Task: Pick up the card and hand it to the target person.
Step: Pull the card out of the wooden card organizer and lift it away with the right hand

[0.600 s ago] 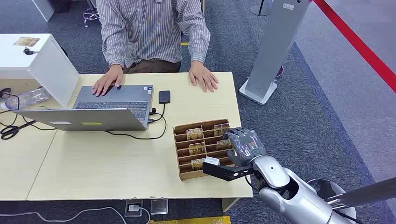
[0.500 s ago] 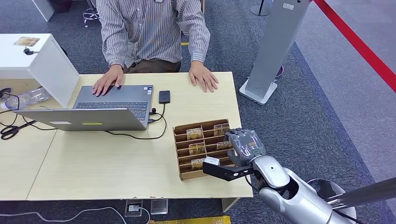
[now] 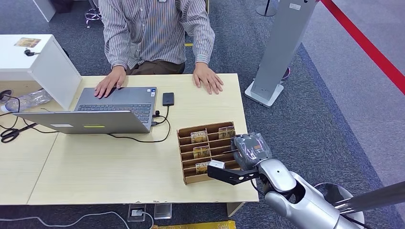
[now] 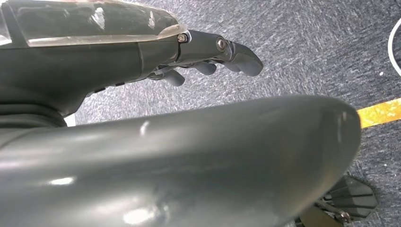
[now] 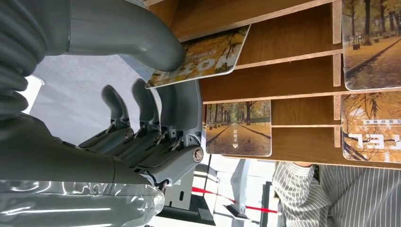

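While the card [image 5: 198,56] is pinched between the right hand's [image 3: 249,149] thick thumb and its darker fingers [image 5: 142,106], it looks half out of its slot at the right side of the rack [image 3: 184,157], tilted and seemingly clear of the wooden dividers, though I cannot tell whether its far edge touches the rack. So the grasp seems made and the lift has yet to begin; what is left, as I judge it, is raising the card clear, carrying it across the desk [image 3: 119,167] and holding it out to the person [image 3: 157,33] seated at the far edge, whose hands lie flat by the laptop [image 3: 114,109] and near the far right corner. Other cards stand in the rack's slots. The rack itself sits near the desk's near right corner. The left hand [image 4: 208,52] hangs over the carpet, fingers loosely curled, holding nothing.
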Controlling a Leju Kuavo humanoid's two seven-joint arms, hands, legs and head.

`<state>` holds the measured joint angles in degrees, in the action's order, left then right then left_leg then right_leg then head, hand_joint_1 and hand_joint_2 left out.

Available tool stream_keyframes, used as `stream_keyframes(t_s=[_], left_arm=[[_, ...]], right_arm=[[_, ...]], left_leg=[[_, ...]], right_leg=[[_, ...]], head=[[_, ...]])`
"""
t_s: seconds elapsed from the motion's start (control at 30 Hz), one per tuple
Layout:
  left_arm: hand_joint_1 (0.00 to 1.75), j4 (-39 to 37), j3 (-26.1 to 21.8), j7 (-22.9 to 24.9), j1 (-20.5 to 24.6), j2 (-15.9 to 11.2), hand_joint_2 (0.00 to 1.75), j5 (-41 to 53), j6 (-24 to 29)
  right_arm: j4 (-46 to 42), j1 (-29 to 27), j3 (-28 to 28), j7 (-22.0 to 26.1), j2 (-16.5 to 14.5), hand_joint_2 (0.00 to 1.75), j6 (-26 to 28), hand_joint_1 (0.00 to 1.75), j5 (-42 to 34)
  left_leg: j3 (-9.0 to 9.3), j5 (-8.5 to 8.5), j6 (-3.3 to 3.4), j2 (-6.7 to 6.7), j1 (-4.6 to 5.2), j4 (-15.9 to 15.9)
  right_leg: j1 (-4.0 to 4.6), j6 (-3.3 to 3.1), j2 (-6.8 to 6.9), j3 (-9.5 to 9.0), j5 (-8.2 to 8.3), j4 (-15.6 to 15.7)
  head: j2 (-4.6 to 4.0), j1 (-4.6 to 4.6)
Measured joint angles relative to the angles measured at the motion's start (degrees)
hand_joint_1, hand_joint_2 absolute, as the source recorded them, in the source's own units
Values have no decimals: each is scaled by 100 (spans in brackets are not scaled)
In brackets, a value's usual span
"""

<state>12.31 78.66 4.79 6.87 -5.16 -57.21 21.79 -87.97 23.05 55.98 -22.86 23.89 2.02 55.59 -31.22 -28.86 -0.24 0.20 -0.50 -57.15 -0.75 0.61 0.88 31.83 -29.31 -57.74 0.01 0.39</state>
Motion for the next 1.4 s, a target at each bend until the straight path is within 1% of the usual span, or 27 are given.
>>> stream_keyframes(t_s=[0.1,0.17,0.3,0.47,0.7,0.77,0.87,1.03,1.23,1.4], left_arm=[[0,0,0,0,0,0,0,2,7],[0,0,0,0,0,0,0,3,14],[0,0,2,30,0,0,175,11,-19],[0,0,20,12,0,0,175,10,-151],[0,0,24,24,0,-1,175,-1,-28],[0,0,24,45,0,-3,175,-5,-20],[0,0,24,62,-1,-10,175,-14,-7],[0,0,24,91,-5,-22,175,-37,5],[0,0,24,154,-11,-49,175,-123,23],[0,-1,24,164,-14,-59,175,-148,32]], right_arm=[[1,0,0,-3,0,175,4,171,-9],[4,2,0,-4,0,175,15,171,-16],[13,6,2,-4,-1,175,44,164,-30],[25,9,7,-4,-2,175,66,164,-37],[34,8,5,-26,-2,175,166,164,-64],[28,10,-3,-42,-2,175,194,164,-145],[-51,37,-48,-117,7,175,160,164,-467],[-372,197,-187,-403,86,175,-189,164,-1046],[-1171,512,-425,-997,361,175,-818,164,-1589],[-1792,656,-599,-1198,544,175,-1089,164,-1851]], left_leg=[[0,0,0,0,0,0],[0,0,0,0,0,0],[0,0,0,0,0,0],[0,0,0,0,0,0],[0,0,0,0,0,0],[0,0,0,0,0,0],[0,0,0,0,0,0],[2,0,0,1,0,-1],[3,1,1,1,1,-2],[2,0,0,1,1,-2]], right_leg=[[0,0,0,0,0,0],[0,0,0,0,0,0],[0,0,0,0,0,0],[0,0,0,0,0,0],[0,0,0,0,0,0],[0,0,0,0,0,0],[0,0,0,0,0,0],[0,0,-1,0,1,0],[-1,2,-1,0,2,0],[-1,2,-1,1,2,0]], head=[[-1,2],[-1,3],[-1,2],[0,-1],[0,3],[0,2],[0,2],[-1,2],[-1,1],[0,8]])
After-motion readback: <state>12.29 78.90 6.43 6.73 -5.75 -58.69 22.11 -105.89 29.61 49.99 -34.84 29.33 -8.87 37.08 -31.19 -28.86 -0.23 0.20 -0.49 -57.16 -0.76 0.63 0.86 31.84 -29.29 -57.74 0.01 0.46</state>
